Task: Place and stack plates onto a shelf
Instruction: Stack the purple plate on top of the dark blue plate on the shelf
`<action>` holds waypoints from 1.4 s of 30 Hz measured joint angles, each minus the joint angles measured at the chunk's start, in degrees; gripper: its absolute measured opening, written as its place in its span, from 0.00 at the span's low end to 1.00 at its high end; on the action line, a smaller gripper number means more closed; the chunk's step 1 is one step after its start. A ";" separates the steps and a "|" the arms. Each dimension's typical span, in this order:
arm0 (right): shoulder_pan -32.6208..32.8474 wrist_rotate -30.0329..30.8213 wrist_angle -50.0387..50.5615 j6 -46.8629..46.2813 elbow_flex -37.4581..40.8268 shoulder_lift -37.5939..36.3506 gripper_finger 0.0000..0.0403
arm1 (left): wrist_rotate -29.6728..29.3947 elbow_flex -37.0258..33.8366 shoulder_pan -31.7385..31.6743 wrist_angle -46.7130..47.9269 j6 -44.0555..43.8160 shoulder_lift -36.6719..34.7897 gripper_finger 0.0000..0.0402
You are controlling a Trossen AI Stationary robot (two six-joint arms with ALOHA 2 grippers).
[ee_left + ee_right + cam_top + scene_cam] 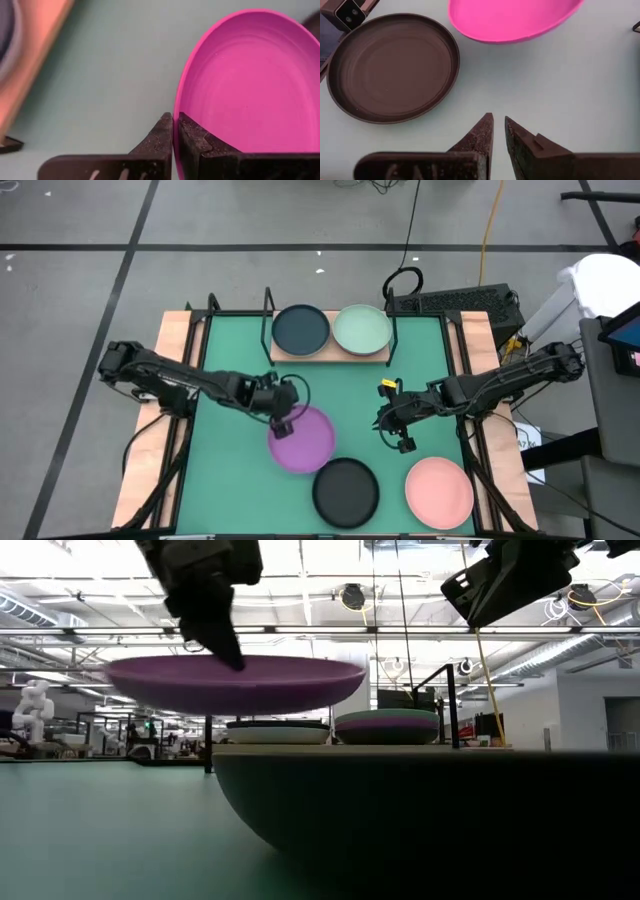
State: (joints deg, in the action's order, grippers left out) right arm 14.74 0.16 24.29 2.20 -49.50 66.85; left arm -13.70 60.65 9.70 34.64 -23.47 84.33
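**Purple plate lifted at its rim, shelf straight ahead**

From where I stand, the left gripper [283, 418] has its jaws pinched tight on the far rim of the purple plate [302, 438], one finger inside the lip and one outside. The low view shows the plate [235, 681] clear of the green desk [230, 480], hanging roughly level from that single edge grip.

What matters now is direction. The shelf [330, 356] sits at the far edge of the desk, beyond the held plate, already carrying a dark teal plate [301, 329] and a pale mint plate [362, 329] side by side, each topping a small stack. The purple plate extends from the jaws toward the front of the desk, away from the shelf, so I judge the arm must carry it back to the shelf.

The right gripper [392, 420] hovers mid-desk, jaws nearly together and holding nothing. A black plate [346, 491] and a salmon pink plate [439, 492] wait near the front edge, closer to that arm.
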 joint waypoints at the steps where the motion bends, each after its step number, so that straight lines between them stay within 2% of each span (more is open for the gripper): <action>1: 0.00 0.01 0.00 0.00 0.00 0.00 0.08 | 0.07 0.51 -0.88 0.00 0.59 0.00 0.03; 13: -0.02 0.16 -0.02 0.44 0.00 0.00 0.08 | 0.07 4.99 -10.45 -0.04 5.33 0.00 0.03; 19: 0.00 2.73 -0.02 0.89 0.00 0.00 0.08 | 0.11 6.30 -14.31 -1.34 7.36 0.00 0.03; 42: 0.02 2.78 0.00 1.73 0.00 0.00 0.08 | 0.04 11.16 -30.26 -3.22 16.88 -0.01 0.03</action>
State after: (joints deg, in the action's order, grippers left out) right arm 14.76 2.94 24.29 3.92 -49.50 66.85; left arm -13.66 71.81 -20.56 31.42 -6.59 84.33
